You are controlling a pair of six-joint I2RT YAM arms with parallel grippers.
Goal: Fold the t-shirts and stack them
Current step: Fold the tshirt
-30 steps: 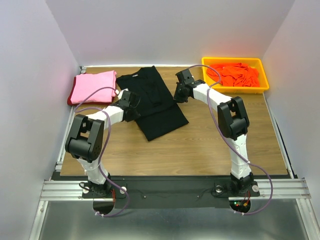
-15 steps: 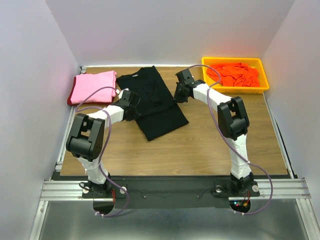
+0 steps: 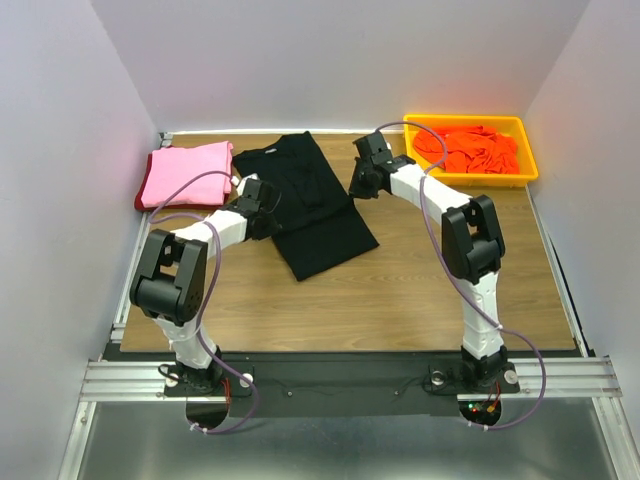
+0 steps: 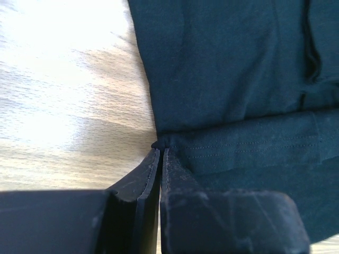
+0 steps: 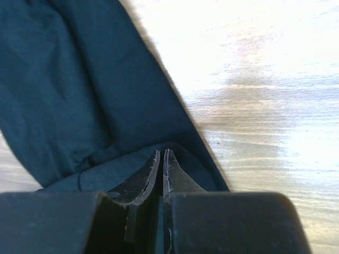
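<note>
The black t-shirt [image 3: 318, 220] lies lengthwise on the wooden table, partly folded. My left gripper [image 3: 268, 207] is at its left edge and shut on the black t-shirt [image 4: 233, 79], pinching the hem corner between the fingertips [image 4: 160, 151]. At the cloth's right edge, my right gripper [image 3: 356, 187] is shut on a raised fold of the same shirt [image 5: 69, 90], with the tips [image 5: 161, 153] buried in the cloth. A folded pink t-shirt [image 3: 185, 172] rests on a dark red one [image 3: 139, 199] at the far left. Bright orange t-shirts [image 3: 470, 148] fill the tray.
The yellow plastic tray [image 3: 470, 182] stands at the back right corner. White walls close in the table on three sides. Bare wood [image 3: 420, 290] stretches in front of the black shirt and to its right.
My left gripper has shut on the shirt's left hem. The right arm has shifted slightly toward the back, taking the shirt's right edge with it.
</note>
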